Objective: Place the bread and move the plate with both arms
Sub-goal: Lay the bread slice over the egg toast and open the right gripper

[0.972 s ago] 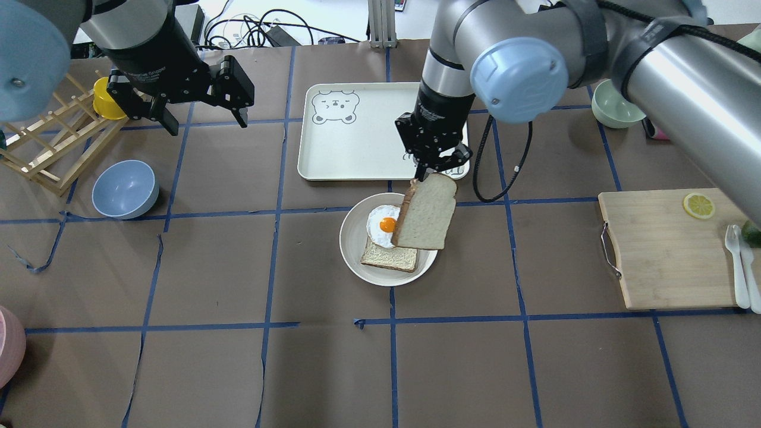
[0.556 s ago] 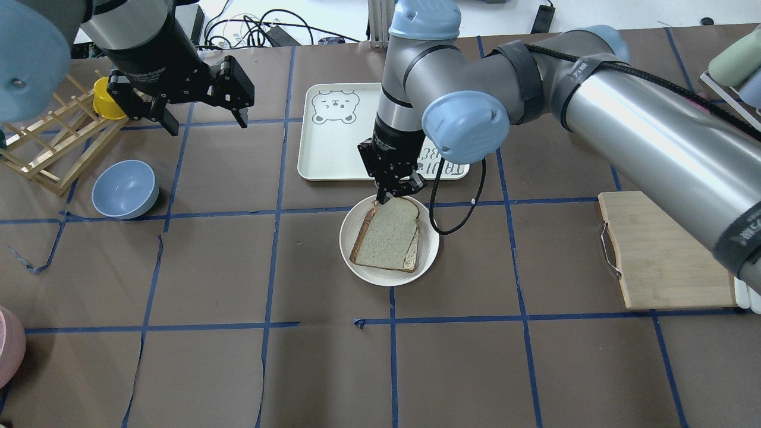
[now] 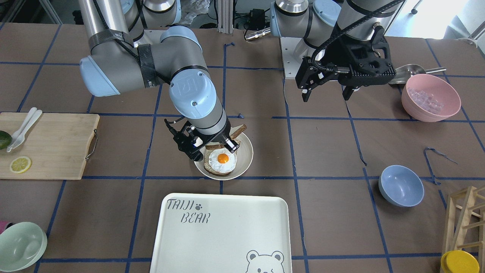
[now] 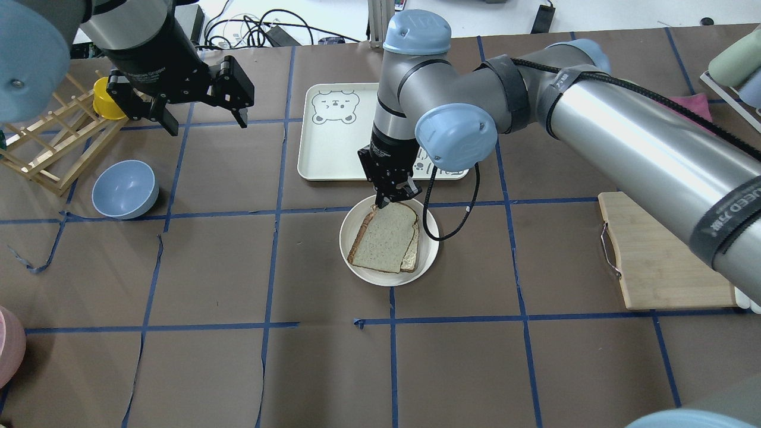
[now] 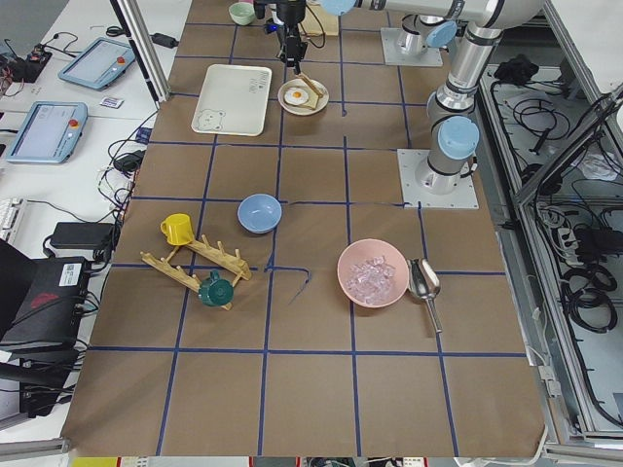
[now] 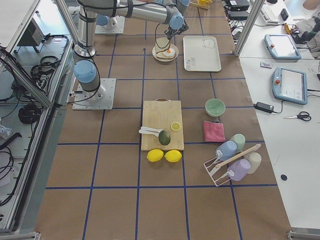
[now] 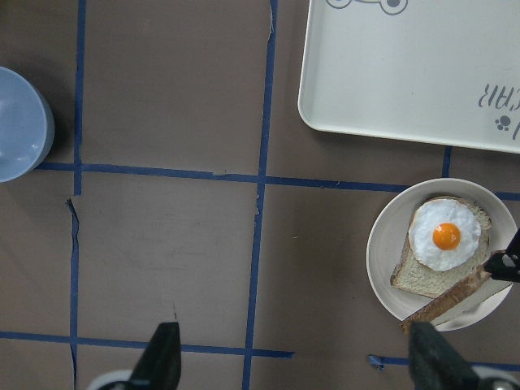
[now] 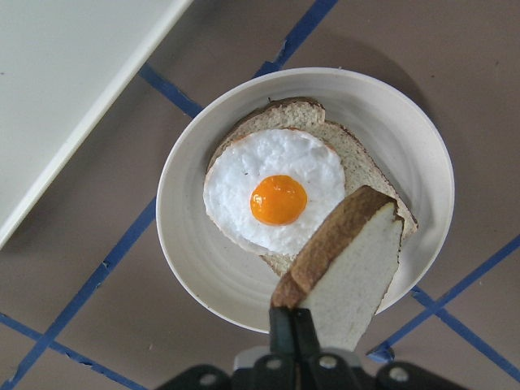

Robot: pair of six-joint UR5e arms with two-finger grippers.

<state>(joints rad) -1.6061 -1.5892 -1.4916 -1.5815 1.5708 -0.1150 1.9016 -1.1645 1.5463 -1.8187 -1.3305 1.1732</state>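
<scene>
The cream-white plate [image 4: 354,261] sits mid-table and holds a bread slice topped with a fried egg [image 8: 279,199]. My right gripper [image 4: 395,193] is shut on the top crust of the plain bread [image 4: 386,238]. It holds the bread tilted low over the egg slice, which it hides in the overhead view. The right wrist view shows the bread [image 8: 357,268] slanting over the plate's rim [image 8: 422,146]. I cannot tell whether its lower edge touches the plate. My left gripper [image 4: 205,122] is open and empty, high at the far left; its wrist view shows the plate [image 7: 386,268].
The white TAIJI BEAR tray [image 4: 339,142] lies just beyond the plate. A blue bowl [image 4: 125,189], a wooden rack [image 4: 53,142] and a yellow cup [image 4: 104,101] are at the left. A cutting board [image 4: 672,255] is at the right. A pink bowl [image 3: 430,96] is near the left arm.
My right gripper has come down and to the left with the bread, from hanging beside the egg to leaning low over it. The left arm has not moved.
</scene>
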